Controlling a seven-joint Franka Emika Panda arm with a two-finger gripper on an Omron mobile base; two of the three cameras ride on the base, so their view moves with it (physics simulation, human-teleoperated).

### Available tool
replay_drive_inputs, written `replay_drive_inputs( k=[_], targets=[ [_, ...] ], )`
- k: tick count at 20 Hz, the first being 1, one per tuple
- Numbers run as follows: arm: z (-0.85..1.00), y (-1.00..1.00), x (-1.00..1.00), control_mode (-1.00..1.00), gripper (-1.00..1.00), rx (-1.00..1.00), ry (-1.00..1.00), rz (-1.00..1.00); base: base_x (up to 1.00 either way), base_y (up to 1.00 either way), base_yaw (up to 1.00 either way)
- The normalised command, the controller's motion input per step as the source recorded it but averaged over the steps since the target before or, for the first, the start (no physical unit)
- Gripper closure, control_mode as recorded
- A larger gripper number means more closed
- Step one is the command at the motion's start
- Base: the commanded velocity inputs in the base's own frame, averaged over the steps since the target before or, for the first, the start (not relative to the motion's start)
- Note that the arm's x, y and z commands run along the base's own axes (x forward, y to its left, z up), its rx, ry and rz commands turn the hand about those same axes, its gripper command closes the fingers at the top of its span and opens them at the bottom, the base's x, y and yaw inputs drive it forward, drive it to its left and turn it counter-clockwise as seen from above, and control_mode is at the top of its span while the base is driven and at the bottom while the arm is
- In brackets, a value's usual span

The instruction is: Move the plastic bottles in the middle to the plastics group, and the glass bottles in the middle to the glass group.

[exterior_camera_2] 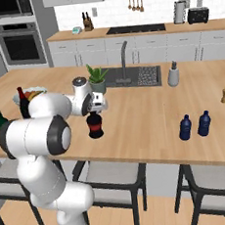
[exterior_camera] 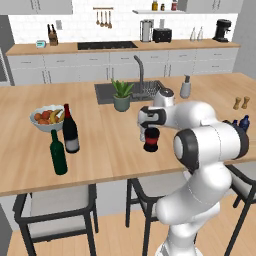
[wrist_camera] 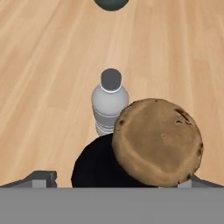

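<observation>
Squat black red-banded bottle [exterior_camera: 151, 139] is straddled from above by spread fingers [wrist_camera: 111, 180], not yet clamped; closing is needed next, then carrying toward nine o'clock wine bottles [exterior_camera: 70, 131].

I see the squat black bottle [exterior_camera: 151, 139] right under my pincer [exterior_camera: 148, 131], with a clear bottle [wrist_camera: 109, 107] just beside it. Toward the wine bottles [exterior_camera: 70, 131] the counter [exterior_camera: 105, 150] is bare past the clear bottle. The plant [exterior_camera: 121, 95] stands behind the black bottle.
</observation>
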Motion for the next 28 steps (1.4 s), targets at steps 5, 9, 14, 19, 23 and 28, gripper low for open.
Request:
replay_drive_inputs(
  k=[5, 9, 14, 19, 23, 28],
  targets=[
    [0.00, -0.01, 0.17, -1.00, -1.00, 0.00, 0.00, 0.00, 0.00, 0.00, 0.00],
    [0.00, -0.02, 0.03, -1.00, -1.00, 0.00, 0.00, 0.00, 0.00, 0.00, 0.00],
    [0.00, 0.00, 0.00, -1.00, -1.00, 0.00, 0.00, 0.00, 0.00, 0.00, 0.00],
    [0.00, 0.00, 0.00, -1.00, 1.00, 0.00, 0.00, 0.00, 0.00, 0.00, 0.00],
    [0.00, 0.00, 0.00, -1.00, 1.00, 0.00, 0.00, 0.00, 0.00, 0.00, 0.00],
    [0.17, 0.00, -0.35, -1.00, 1.00, 0.00, -0.03, 0.00, 0.00, 0.00, 0.00]
  ],
)
